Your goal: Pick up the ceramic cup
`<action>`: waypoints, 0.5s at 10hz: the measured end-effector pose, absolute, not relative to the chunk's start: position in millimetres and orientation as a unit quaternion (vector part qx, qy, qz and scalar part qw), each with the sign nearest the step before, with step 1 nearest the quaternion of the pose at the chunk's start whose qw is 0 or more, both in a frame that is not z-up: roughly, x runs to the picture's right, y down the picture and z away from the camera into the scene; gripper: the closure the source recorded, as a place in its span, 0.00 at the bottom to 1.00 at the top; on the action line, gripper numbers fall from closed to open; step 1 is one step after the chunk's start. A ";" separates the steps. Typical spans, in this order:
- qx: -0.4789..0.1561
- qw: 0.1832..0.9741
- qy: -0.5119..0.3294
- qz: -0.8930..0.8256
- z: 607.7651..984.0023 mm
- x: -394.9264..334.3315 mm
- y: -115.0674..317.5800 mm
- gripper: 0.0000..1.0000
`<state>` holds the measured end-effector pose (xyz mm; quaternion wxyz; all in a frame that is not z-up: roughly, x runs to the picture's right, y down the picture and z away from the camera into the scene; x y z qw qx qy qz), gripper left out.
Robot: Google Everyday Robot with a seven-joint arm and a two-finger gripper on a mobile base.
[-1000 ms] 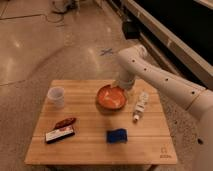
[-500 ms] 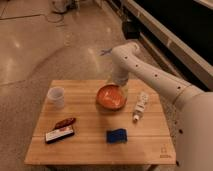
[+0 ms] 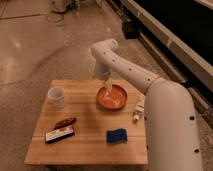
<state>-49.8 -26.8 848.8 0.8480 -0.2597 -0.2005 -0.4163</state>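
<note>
Cup [image 3: 56, 96] stands upright near the left edge of the table [image 3: 85, 150], in the left middle of the frame, just where it stood half a second ago. Nothing touches it.

The gripper [image 3: 107, 86] hangs at the frame's centre, over the back rim of the bowl [image 3: 125, 95], well apart from the cup. It is open, and it carries nothing that can be seen.

The arm [image 3: 130, 72] has changed most. Its bend [image 3: 102, 50] has swung leftward since the earlier frames and now sits above the bowl's left side, where before it stood over the bowl's right side. The lower arm segment now fills the lower right of the frame, much larger than before, and hides the table's right edge.

The bowl keeps its place at the back centre of the table. The tube [image 3: 138, 110] lies just right of the bowl, as before, but the arm now covers part of it. A blue pad [image 3: 116, 135] lies in front of the bowl, unmoved. At front left, a reddish-brown piece [image 3: 65, 122] lies just behind a white-topped flat packet [image 3: 60, 135] with a black edge. Both are where they were, in front of the cup and apart from it.
</note>
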 end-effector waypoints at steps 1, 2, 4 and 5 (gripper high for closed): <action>-0.257 0.838 -0.208 -0.435 850.8 -72.0 -28.3 0.20; -0.253 0.827 -0.216 -0.453 851.7 -94.7 -29.3 0.20; -0.247 0.808 -0.233 -0.481 849.2 -130.7 -27.5 0.20; -0.244 0.797 -0.244 -0.496 846.2 -150.9 -24.0 0.20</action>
